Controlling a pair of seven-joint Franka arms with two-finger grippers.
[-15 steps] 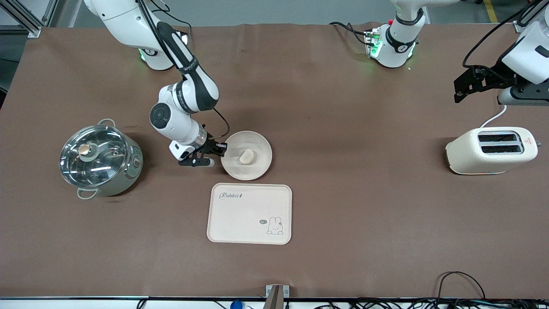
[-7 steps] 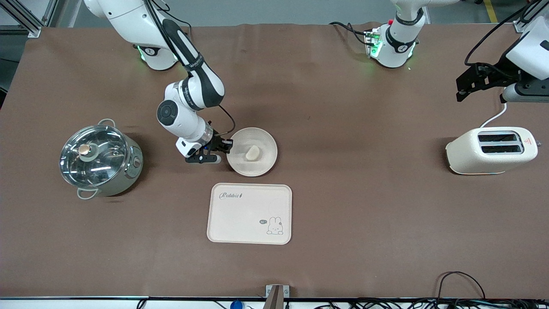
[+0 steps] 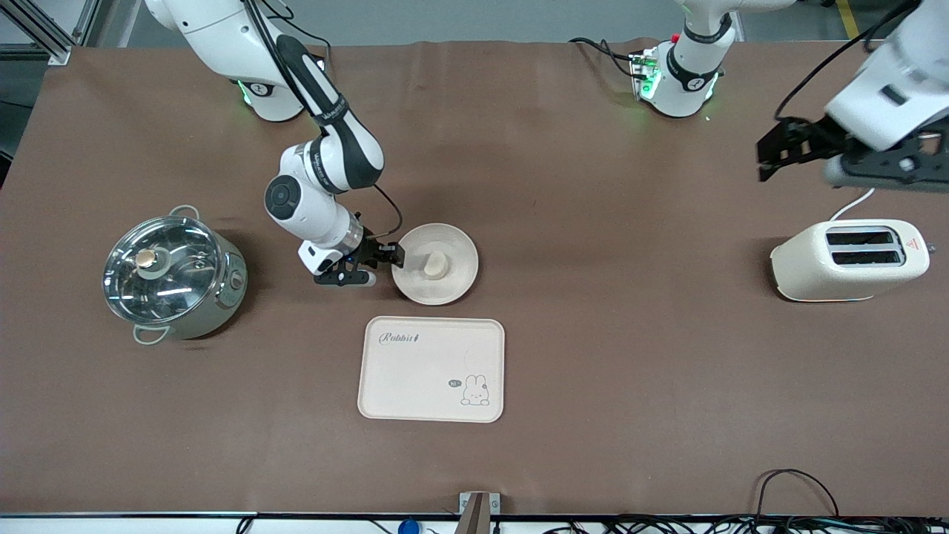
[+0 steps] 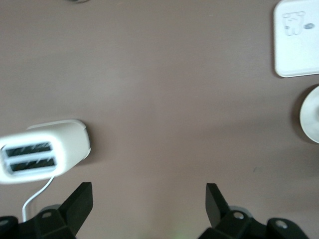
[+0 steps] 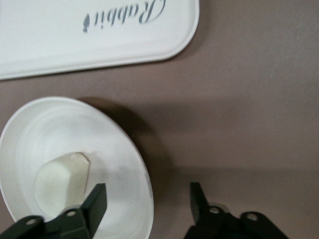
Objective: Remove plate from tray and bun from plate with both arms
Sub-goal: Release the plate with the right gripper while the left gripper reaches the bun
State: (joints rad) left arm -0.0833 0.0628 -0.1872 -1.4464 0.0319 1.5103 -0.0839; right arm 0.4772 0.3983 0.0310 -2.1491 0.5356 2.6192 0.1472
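Now the right gripper, fingers spread astride the rim of the plate carrying the bun, mid-table just beside the tray; left gripper agape over the left arm's table end.

High front overview — wrist views close, perhaps blurred.

The table is covered in plain matte brown. The plate is cream-white and unpatterned; the bun on it is a paler cream. At the plate's six o'clock, the cream tray carries dark script lettering and an outlined rabbit. The pot looks pale green, perhaps, under a shiny glass lid. The toaster is cream with black slots.
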